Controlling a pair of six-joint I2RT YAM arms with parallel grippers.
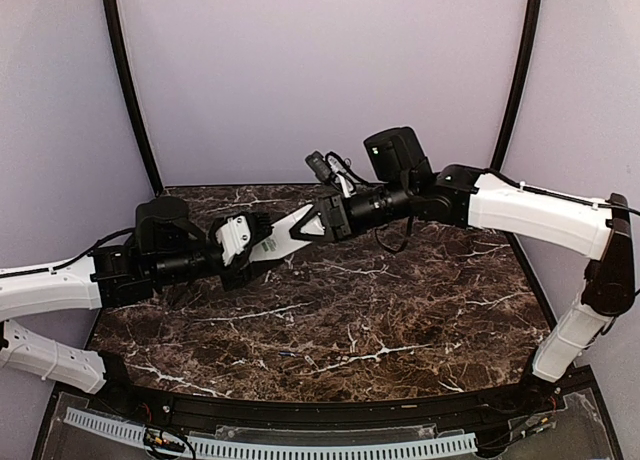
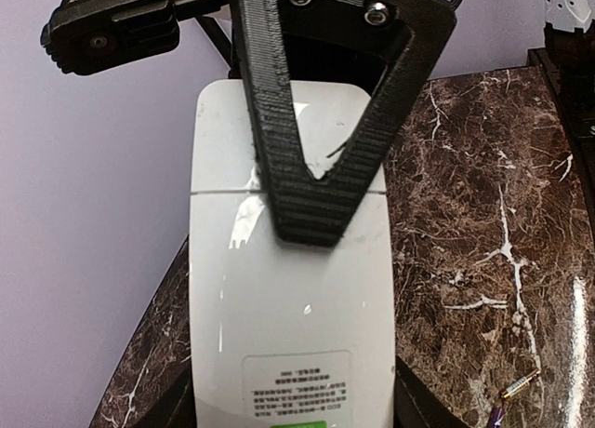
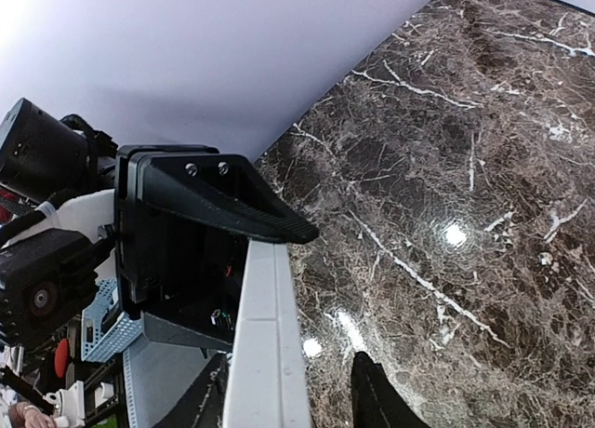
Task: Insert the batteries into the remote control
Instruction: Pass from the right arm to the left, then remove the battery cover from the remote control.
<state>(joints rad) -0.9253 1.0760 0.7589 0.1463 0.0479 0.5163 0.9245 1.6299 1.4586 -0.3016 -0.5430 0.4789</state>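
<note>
Held in the air above the left part of the dark brown marble-patterned bench [image 1: 400,310], the white rectangular plastic remote control [image 1: 272,245] sits between the two claws. The left claw [image 1: 255,255] is closed across its width. In the left wrist view that claw's own fingers are only dark slivers at the bottom edge of the frame. The remote control [image 2: 288,316] shows its plain back there, with a thin seam across it and a printed label too small to read. Its button face is hidden. One black triangular finger [image 2: 316,167] of the right claw [image 1: 290,235] lies over the seam. In the right wrist view the remote control [image 3: 265,354] is edge-on. The right claw's fingers [image 3: 372,400] stand partly apart, with a clear gap on the right side. A thin gold-tipped object [image 2: 517,389] lies on the bench, too small to identify.
</note>
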